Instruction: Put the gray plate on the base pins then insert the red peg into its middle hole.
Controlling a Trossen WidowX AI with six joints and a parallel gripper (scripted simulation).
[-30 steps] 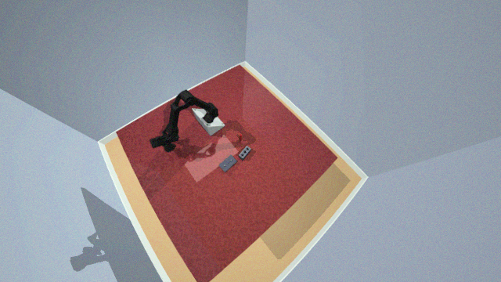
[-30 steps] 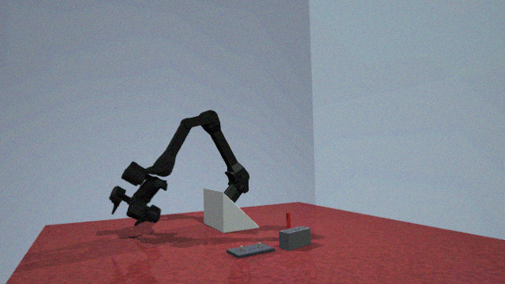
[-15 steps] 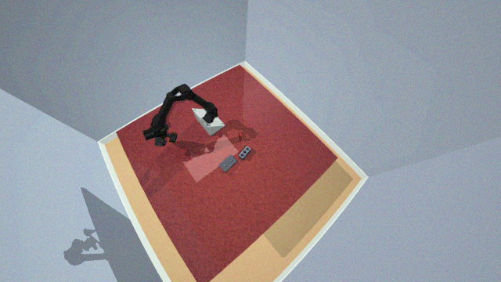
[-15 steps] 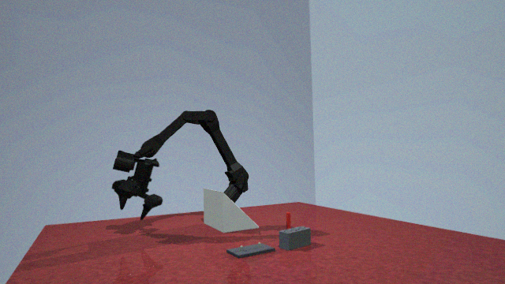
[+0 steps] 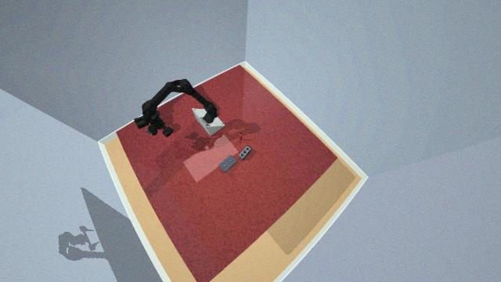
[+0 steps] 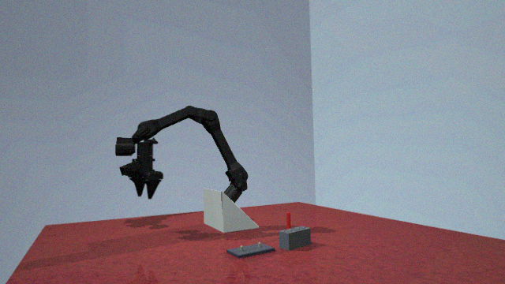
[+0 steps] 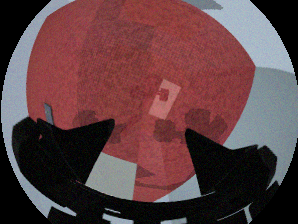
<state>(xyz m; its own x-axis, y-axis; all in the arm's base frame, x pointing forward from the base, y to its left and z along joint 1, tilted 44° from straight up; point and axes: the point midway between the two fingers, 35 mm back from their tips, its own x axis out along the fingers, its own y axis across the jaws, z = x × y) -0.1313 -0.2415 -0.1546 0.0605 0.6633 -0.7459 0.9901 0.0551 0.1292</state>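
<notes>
The base (image 5: 228,167) (image 6: 251,251) is a flat dark slab with two small pale pins pointing up, flat on the red surface. The gray plate (image 5: 246,153) (image 6: 289,241), a thick block with holes in its top, rests on the surface beside the base, apart from it. The red peg (image 5: 240,136) (image 6: 288,220) stands upright behind the plate, its lower end hidden in the exterior view. My gripper (image 5: 159,131) (image 6: 144,197) (image 7: 150,127) is open and empty, high above the surface, fingers down, far left of all three.
The pale wedge-shaped mount (image 5: 216,128) (image 6: 215,213) of the arm stands between my gripper and the parts. A narrow gray object (image 7: 48,113) shows at the left of the wrist view; I cannot tell which part it is.
</notes>
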